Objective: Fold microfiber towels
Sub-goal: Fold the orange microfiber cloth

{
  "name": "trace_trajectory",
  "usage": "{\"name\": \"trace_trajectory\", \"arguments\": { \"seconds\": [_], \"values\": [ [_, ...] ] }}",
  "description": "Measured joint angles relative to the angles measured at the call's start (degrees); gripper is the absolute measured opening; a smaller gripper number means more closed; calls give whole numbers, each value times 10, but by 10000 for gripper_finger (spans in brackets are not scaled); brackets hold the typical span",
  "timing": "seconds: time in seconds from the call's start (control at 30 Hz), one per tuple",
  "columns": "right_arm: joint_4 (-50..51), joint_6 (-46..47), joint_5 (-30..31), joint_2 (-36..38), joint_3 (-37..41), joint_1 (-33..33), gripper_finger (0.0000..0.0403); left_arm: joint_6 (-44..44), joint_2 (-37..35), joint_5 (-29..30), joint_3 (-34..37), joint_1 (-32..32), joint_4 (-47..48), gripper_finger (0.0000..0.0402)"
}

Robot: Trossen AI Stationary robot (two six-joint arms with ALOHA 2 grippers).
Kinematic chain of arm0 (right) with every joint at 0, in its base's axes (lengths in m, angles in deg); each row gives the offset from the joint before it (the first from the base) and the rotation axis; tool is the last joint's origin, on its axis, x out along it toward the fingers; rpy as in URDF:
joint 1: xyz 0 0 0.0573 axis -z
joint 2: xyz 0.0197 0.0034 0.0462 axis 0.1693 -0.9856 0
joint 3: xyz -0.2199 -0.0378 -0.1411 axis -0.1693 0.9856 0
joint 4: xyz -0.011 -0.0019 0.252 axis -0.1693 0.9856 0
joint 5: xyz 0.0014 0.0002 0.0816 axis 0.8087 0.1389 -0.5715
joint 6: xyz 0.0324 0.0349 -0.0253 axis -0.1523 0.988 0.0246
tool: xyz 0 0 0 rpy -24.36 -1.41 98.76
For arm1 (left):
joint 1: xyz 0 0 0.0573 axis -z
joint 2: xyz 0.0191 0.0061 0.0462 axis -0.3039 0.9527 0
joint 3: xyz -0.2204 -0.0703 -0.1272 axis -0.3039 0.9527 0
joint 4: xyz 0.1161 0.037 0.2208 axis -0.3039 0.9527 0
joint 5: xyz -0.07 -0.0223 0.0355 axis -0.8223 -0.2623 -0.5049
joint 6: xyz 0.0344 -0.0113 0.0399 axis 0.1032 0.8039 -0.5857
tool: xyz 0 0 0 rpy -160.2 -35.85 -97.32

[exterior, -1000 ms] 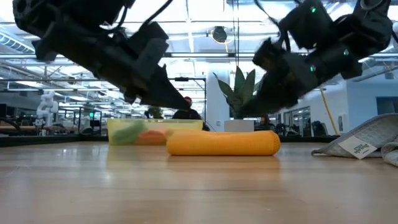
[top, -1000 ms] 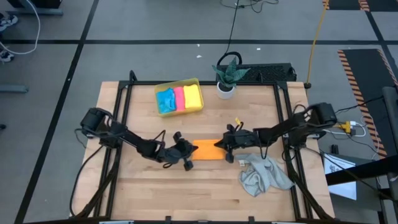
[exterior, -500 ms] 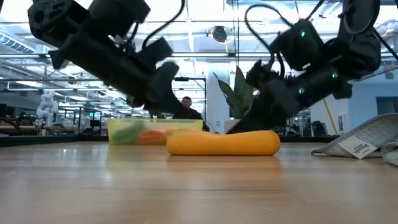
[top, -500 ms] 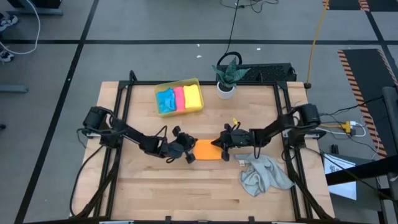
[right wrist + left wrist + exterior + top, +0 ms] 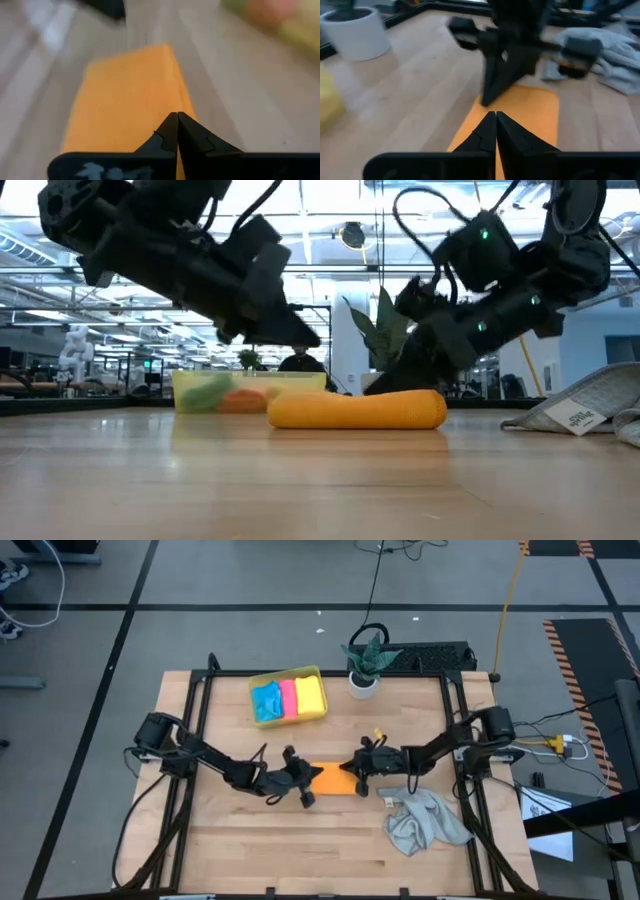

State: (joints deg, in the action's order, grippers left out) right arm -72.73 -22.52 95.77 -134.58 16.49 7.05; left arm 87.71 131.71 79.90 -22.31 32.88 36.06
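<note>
Wooden bench (image 5: 300,840) with the folded orange towel (image 5: 333,780) lying flat near the middle. Left pincer (image 5: 308,778) sits at its left end, fingers pressed together, not clearly pinching any cloth. Right pincer (image 5: 352,769) is at the opposite end, also closed, tips at the towel's edge. Light grey towel (image 5: 425,820) lies crumpled near the right arm; blue, pink and yellow towels sit folded in the yellow tray (image 5: 288,675).
</note>
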Motion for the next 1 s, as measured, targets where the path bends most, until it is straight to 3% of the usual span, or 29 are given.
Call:
{"name": "trace_trajectory", "arguments": {
  "seconds": [0.27,0.57,0.8,1.0],
  "values": [
    [26,9,0,71,0,-26,0,-9,29,-41,0,-24,-9,13],
    [67,15,-3,48,0,-69,0,33,94,-46,0,-48,0,3],
    [121,15,-2,21,-2,-75,0,58,102,-46,-2,-49,19,19],
    [139,15,-1,26,-2,-75,0,57,102,-46,-2,-49,22,4]
  ]
}}
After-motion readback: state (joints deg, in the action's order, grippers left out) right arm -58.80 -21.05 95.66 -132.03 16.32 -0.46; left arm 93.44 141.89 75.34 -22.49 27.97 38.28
